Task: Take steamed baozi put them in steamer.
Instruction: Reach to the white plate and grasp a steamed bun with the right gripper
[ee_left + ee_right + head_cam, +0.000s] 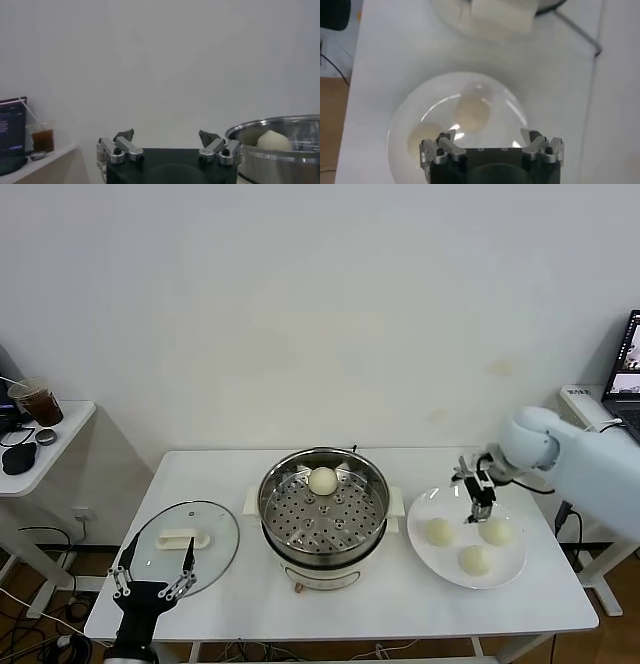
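Steamer (323, 506) at bench (200, 469) centre held one baozi (322, 480); three more lay on the plate (425, 514) beside it, under the wide, empty right hand (481, 495), best lowered squarely astride one; left hand (152, 572) idle, wide.

Plain white wall (320, 304), white table (200, 474), side table (60, 444)

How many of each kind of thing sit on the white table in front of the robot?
Steamed baozi: 4, one in the steamer, three on the plate
Steamer: 1
Plate: 1
Glass lid: 1
Total: 7
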### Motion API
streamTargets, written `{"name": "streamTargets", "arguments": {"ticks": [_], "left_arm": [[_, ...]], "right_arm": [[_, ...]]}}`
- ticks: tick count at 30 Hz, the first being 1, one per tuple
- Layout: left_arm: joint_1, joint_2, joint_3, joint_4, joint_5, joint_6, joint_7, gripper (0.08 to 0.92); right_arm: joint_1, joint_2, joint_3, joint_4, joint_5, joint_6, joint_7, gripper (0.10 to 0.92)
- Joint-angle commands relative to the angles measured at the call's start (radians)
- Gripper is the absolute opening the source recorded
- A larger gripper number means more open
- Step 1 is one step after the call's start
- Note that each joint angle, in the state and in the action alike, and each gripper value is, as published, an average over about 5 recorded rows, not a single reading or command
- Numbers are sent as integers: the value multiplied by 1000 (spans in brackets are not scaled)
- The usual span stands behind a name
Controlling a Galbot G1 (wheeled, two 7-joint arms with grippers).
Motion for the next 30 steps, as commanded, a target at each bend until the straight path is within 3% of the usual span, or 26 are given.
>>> {"name": "streamTargets", "arguments": {"ticks": [1, 20, 24, 30], "left_arm": [[3, -1, -3, -2, 0, 0, 1, 823], [6, -5, -12, -2, 0, -4, -2, 823], [5, -7, -14, -1, 0, -4, -2, 823], [6, -6, -14, -2, -1, -5, -2, 823]], "right_arm": [[-157, 88, 105, -119, -70, 23, 11, 823], [-203, 194, 176, -248, -126, 68, 51, 809], [-202, 205, 185, -260, -137, 71, 52, 758], [-189, 195, 178, -235, -127, 57, 37, 606]]}}
